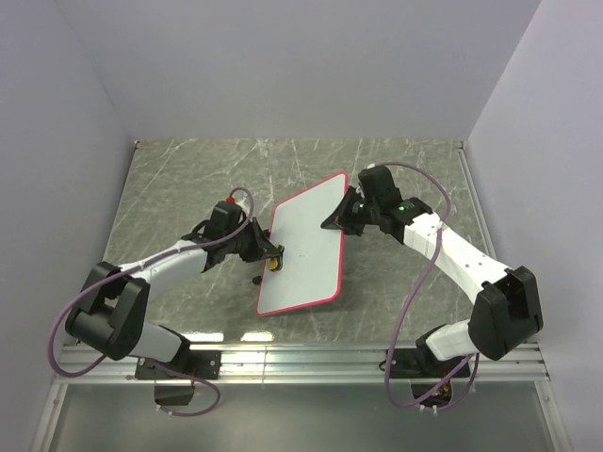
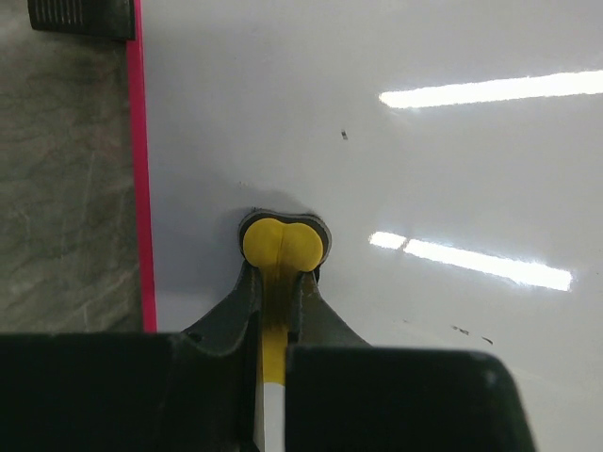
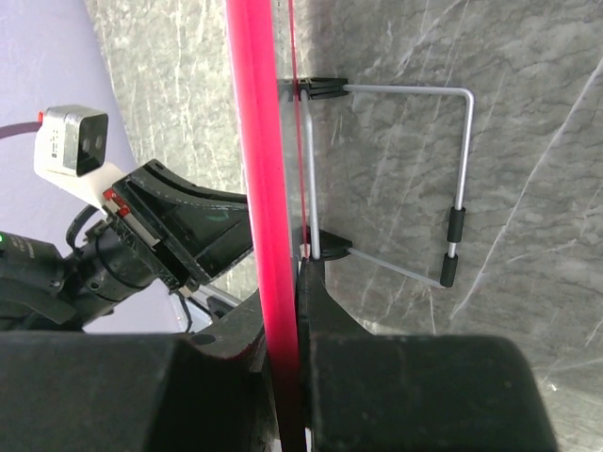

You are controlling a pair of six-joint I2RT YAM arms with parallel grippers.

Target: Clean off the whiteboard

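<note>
Eraser pinched in my left hand, pressed on board near its left rim. Right hand clamps board's right edge. Board mid-desk, between my arms.

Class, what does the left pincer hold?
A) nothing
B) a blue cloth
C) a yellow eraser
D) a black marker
C: the left pincer is shut on a yellow eraser, its rounded end over the whiteboard.

I see my left arm and right arm in white shells with black joints, mauve cables looping off both, green lights right of centre, left gripper black.
</note>
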